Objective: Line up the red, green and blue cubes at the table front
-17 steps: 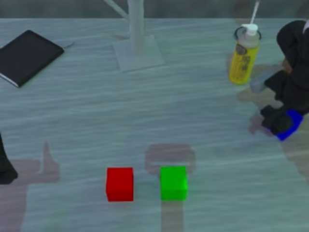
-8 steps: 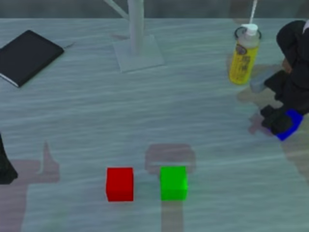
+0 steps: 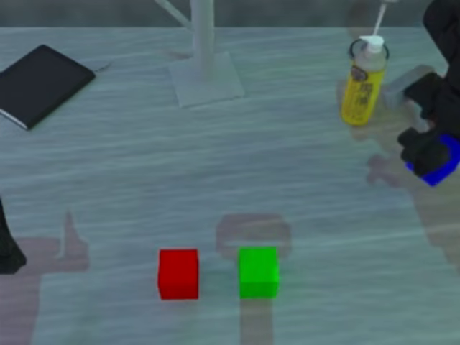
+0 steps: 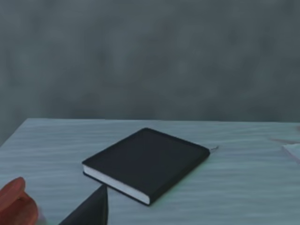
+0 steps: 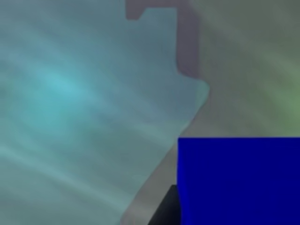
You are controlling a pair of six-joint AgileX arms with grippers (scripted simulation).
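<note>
The red cube [image 3: 178,273] and the green cube [image 3: 258,272] sit side by side near the front of the table [image 3: 287,165], a small gap between them. At the right edge my right gripper [image 3: 430,157] is shut on the blue cube [image 3: 440,165] and holds it above the tabletop, its shadow falling to the left. The right wrist view shows the blue cube [image 5: 239,180] close up, with a dark finger [image 5: 166,208] against its side. My left gripper [image 3: 7,251] is parked at the table's left edge, open, one fingertip [image 4: 96,211] showing in the left wrist view.
A black notebook [image 3: 39,83] lies at the back left and also shows as the notebook [image 4: 145,164] in the left wrist view. A pale base plate with a post [image 3: 205,75] stands at the back middle. A yellow bottle [image 3: 363,86] stands at the back right, close to my right arm.
My right gripper has lifted with the blue cube, shifting toward the back and slightly right in the top view. The red and green cubes and the left arm have not moved.
</note>
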